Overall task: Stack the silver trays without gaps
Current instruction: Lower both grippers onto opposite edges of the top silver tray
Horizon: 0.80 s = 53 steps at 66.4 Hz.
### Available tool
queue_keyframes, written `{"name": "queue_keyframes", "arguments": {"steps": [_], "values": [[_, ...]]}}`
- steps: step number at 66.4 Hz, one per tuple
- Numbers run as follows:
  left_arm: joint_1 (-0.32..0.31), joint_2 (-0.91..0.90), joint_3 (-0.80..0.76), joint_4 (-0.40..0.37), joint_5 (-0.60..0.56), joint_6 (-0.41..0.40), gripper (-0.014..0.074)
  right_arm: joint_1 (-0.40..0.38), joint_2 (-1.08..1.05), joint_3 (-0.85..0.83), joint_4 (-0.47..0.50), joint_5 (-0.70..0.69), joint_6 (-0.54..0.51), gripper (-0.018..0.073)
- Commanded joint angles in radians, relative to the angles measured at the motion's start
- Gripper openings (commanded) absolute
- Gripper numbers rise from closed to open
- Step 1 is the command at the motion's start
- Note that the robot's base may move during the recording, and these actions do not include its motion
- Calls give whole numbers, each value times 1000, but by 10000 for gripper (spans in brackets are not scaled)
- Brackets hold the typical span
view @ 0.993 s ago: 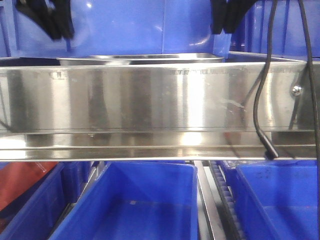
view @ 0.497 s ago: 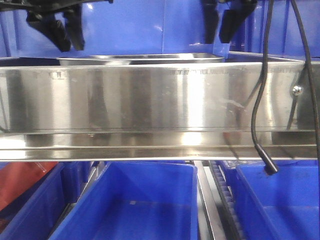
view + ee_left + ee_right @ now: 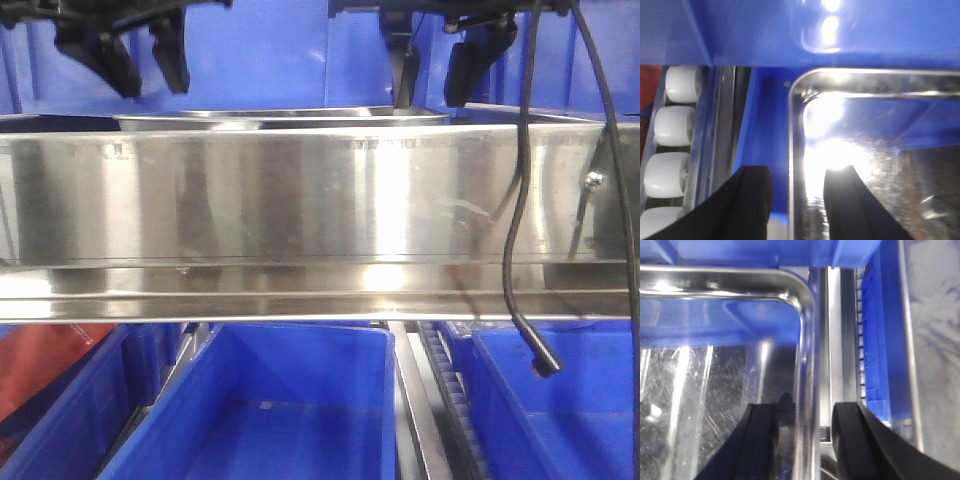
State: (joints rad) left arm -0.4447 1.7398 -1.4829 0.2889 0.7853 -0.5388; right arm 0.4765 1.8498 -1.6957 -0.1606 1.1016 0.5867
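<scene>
Left gripper [image 3: 797, 172]: jaws apart, grasping nothing. One finger is over the tray floor and the other outside, with the left rim between them.
Right gripper [image 3: 805, 407]: spread the same way and empty, straddling the right rim.
Silver tray [image 3: 280, 120]: level on the shelf, behind the steel rail [image 3: 300, 200] and before a blue bin [image 3: 260, 50].
Edges: rolled rim and rounded far corners bare.
Room: to the left a narrow blue strip, then white rollers [image 3: 675, 125]. To the right is a slim metal channel.
Hidden: the rail covers the tray walls. Glare washes out the floor. I cannot tell whether the fingers touch the rim, or how many trays are nested.
</scene>
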Motion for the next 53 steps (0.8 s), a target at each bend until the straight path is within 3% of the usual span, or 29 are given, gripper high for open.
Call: {"name": "queue_keyframes", "arguments": {"steps": [1, 53], "values": [[11, 16, -6, -16, 11, 13, 202, -14, -4, -8, -10, -10, 9, 180], [32, 72, -6, -42, 19, 42, 202, -33, 44, -8, 43, -26, 9, 180]]}}
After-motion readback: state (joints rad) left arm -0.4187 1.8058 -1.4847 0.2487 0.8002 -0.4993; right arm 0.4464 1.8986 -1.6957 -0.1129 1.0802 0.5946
